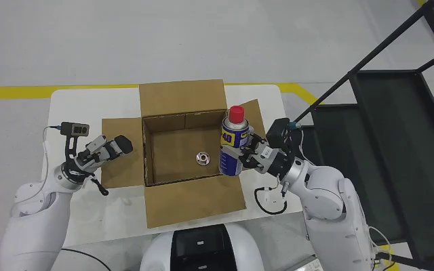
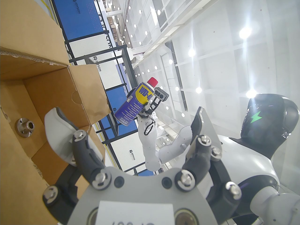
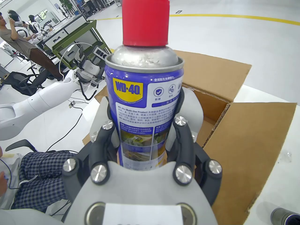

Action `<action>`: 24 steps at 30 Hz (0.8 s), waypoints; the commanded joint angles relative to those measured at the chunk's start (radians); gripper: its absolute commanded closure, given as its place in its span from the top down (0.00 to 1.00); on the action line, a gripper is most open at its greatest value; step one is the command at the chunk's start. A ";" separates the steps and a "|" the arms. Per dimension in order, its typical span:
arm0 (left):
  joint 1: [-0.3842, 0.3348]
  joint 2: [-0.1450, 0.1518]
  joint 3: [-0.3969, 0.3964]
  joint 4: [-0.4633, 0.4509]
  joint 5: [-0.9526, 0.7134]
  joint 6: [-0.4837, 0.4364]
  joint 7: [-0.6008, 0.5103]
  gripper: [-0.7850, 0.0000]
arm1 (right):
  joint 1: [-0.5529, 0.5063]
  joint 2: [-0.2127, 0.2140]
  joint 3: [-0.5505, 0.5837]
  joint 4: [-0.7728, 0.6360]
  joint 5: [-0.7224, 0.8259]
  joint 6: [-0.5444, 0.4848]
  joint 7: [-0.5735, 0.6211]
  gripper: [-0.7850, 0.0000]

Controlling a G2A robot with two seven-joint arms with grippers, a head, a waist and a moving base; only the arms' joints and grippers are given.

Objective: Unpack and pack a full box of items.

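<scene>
Spray can [image 1: 234, 139] upright, clamped mid-body by right gripper [image 1: 249, 156], above the right wall of the open box [image 1: 183, 100]. The side grip probably holds it vertical so it clears the wall (going in or coming out: cannot tell). 1 metal flange [image 1: 201, 158] lies on the box floor. Left gripper [image 1: 116, 146], fingers spread and empty, hangs over the left flap, probably to stay out of the way.

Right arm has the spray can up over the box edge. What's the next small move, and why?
Probably shift the spray can a little inward, then lower it, if this is packing: the right gripper holds it above the right wall of the box, and the floor beside the metal flange is bare.
</scene>
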State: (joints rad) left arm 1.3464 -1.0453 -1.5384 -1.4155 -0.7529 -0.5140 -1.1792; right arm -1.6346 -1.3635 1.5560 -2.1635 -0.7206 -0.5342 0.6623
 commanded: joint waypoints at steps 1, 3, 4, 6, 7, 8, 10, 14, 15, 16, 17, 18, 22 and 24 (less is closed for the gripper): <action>0.000 0.000 0.000 0.000 0.000 0.000 0.000 1.00 | 0.000 0.000 0.000 0.000 0.000 0.000 0.000 0.00; 0.000 0.000 0.000 0.000 0.000 0.000 0.000 1.00 | 0.000 0.000 0.000 0.000 0.000 0.000 0.000 0.00; 0.000 0.000 0.000 0.000 0.000 0.000 0.000 1.00 | 0.001 0.000 0.004 -0.004 0.009 0.002 -0.016 0.00; 0.000 0.000 0.000 0.000 0.000 0.000 0.000 1.00 | -0.019 0.005 0.041 -0.008 0.082 -0.033 -0.052 0.00; 0.000 0.000 0.000 0.000 0.000 0.000 0.000 1.00 | -0.037 0.009 0.083 -0.008 0.133 -0.062 -0.061 0.00; 0.000 0.000 0.000 0.000 0.000 0.000 0.000 1.00 | -0.054 0.014 0.133 -0.006 0.172 -0.089 -0.068 0.00; 0.000 0.000 0.000 0.000 0.000 0.000 0.000 1.00 | -0.091 0.022 0.234 0.011 0.251 -0.137 -0.095 0.00; 0.000 0.000 0.000 0.000 0.000 0.000 0.000 1.00 | -0.169 0.033 0.401 0.068 0.391 -0.230 -0.162 0.00; 0.000 0.000 0.000 0.000 0.000 0.000 0.000 1.00 | -0.187 0.035 0.431 0.085 0.416 -0.249 -0.178 0.00; 0.000 0.000 0.000 0.000 0.000 0.000 0.000 1.00 | -0.204 0.036 0.458 0.102 0.437 -0.272 -0.194 0.00; 0.000 0.000 0.000 0.000 0.000 0.000 0.000 1.00 | -0.219 0.037 0.479 0.118 0.453 -0.295 -0.208 0.00; 0.000 0.000 0.000 0.000 0.000 0.000 0.000 1.00 | -0.234 0.038 0.495 0.135 0.466 -0.317 -0.220 0.00; 0.000 0.000 0.000 0.000 0.000 0.000 0.000 1.00 | -0.273 0.040 0.530 0.209 0.483 -0.392 -0.263 0.00; 0.000 0.000 0.000 0.000 0.000 0.000 0.000 1.00 | -0.281 0.040 0.527 0.237 0.457 -0.410 -0.267 0.00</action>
State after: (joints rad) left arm 1.3464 -1.0453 -1.5384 -1.4155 -0.7529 -0.5140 -1.1792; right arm -1.9129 -1.3235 2.0871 -1.9388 -0.2502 -0.9370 0.3952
